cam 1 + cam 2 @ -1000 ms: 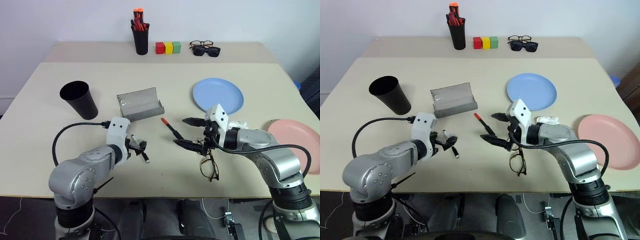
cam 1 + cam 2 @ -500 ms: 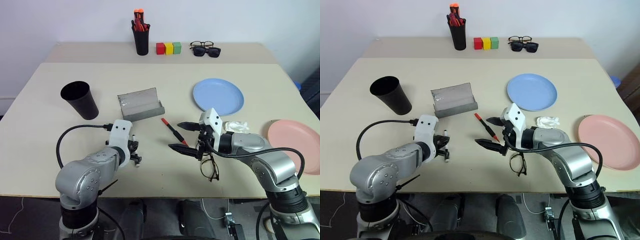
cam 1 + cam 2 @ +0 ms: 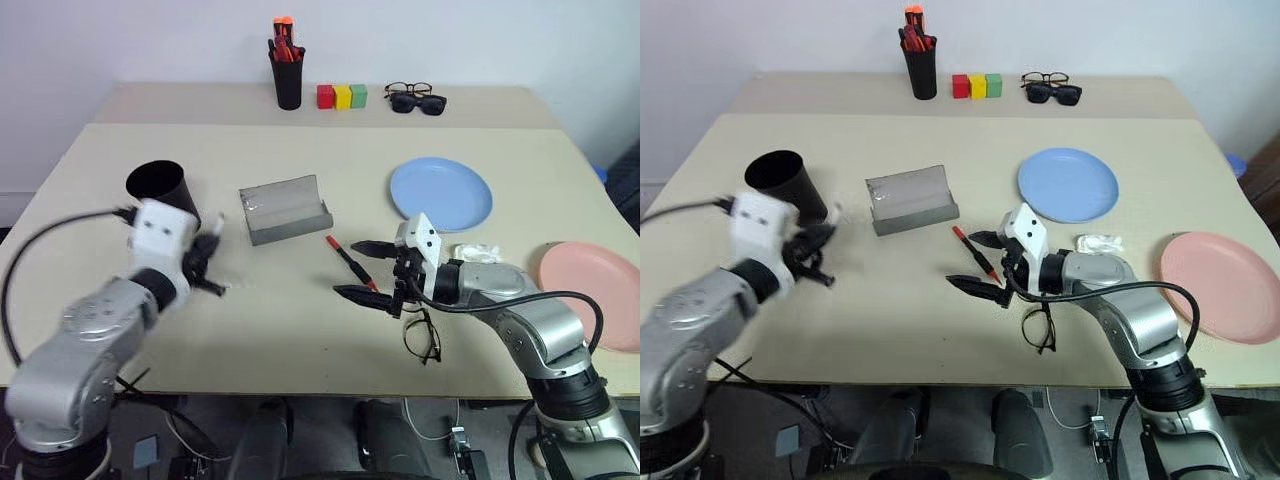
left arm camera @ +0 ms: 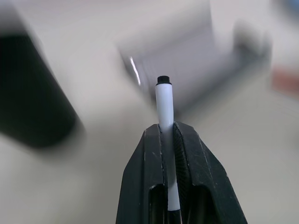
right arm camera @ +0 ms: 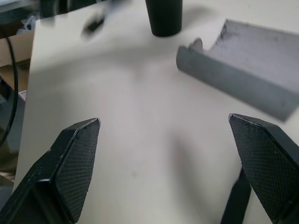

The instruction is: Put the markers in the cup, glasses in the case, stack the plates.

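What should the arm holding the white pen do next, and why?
Probably carry the white marker over the black cup's open mouth. The left gripper has its jaws shut on the marker and is lifted off the table, right beside the cup, so little travel remains.

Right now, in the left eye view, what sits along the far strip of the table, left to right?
Pen pot with red-orange pens → red block → yellow block → green block → clear glasses and black sunglasses together, too overlapped to order.
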